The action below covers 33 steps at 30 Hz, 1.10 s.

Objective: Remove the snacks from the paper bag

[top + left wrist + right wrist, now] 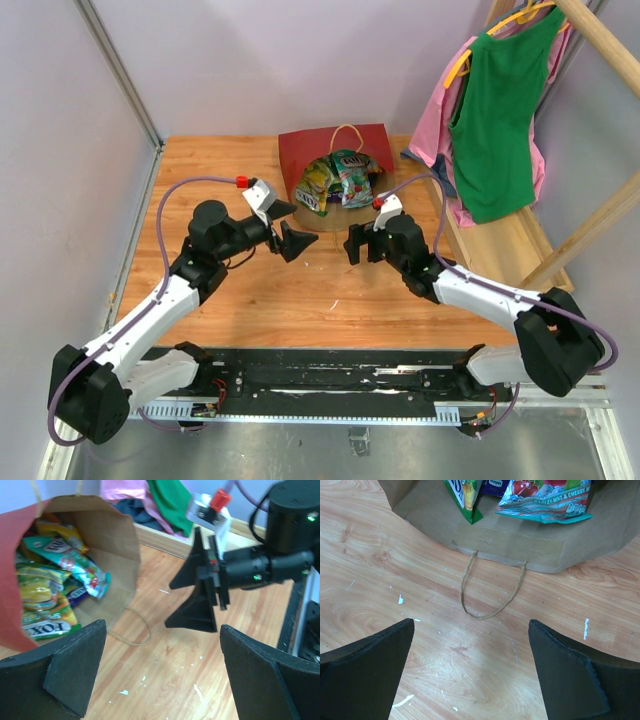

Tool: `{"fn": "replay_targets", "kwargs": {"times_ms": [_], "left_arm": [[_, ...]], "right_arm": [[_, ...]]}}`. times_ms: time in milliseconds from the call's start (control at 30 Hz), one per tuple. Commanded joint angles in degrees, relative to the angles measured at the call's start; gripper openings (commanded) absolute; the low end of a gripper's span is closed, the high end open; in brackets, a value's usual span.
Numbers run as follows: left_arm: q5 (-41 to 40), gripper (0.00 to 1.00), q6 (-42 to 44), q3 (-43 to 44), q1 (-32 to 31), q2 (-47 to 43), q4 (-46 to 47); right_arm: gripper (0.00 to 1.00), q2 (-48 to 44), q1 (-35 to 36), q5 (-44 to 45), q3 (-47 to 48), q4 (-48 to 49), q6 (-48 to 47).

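Two labels | green-yellow packet point(44, 611): "FOX'S" | teal-white packet point(545, 499): "BARLEY MINT & CHERRY"

The paper bag point(300, 150) lay on its side on the table point(320, 300), just beyond both grippers, its mouth turned toward them. The snacks point(335, 180) were inside it, at the mouth. The left gripper point(290, 226) and the right gripper point(356, 243) faced each other, near but apart. One handle point(492, 592) lay flat between the bag and the right gripper. Clothes point(495, 120) hung behind, to its right.
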Motion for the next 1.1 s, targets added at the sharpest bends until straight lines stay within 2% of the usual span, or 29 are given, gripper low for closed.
{"fn": "replay_targets", "kwargs": {"times_ms": [0, 200, 367, 633, 867, 1067], "left_arm": [[10.76, 1.0, 3.01, -1.57, 0.07, -1.91, 2.44], [23.49, 1.0, 5.62, -3.03, -0.01, -0.32, 2.94], [25.24, 1.0, 5.42, -3.63, -0.02, 0.45, 4.46], [12.28, 1.0, 1.67, -0.38, -0.02, 1.97, 5.02], [6.33, 1.0, -1.59, 2.88, -0.02, 5.12, 5.26], [0.47, 1.0, -2.98, 4.44, -0.02, 4.49, 5.08]], "right_arm": [[0.99, 0.5, 1.26, -0.53, 1.38, 0.21, -1.31], [0.99, 1.38, 1.45, -0.64, 1.99, -0.36, -1.65], [0.99, 2.01, 1.6, -0.73, 2.49, -0.92, -2.09], [1.0, 3.39, 1.73, -0.96, 3.25, -1.62, -2.69], [0.96, 5.43, 1.77, -1.27, 5.5, -4.4, -4.39], [0.98, 7.48, 1.82, -1.83, 7.63, -5.62, -4.72]]}}
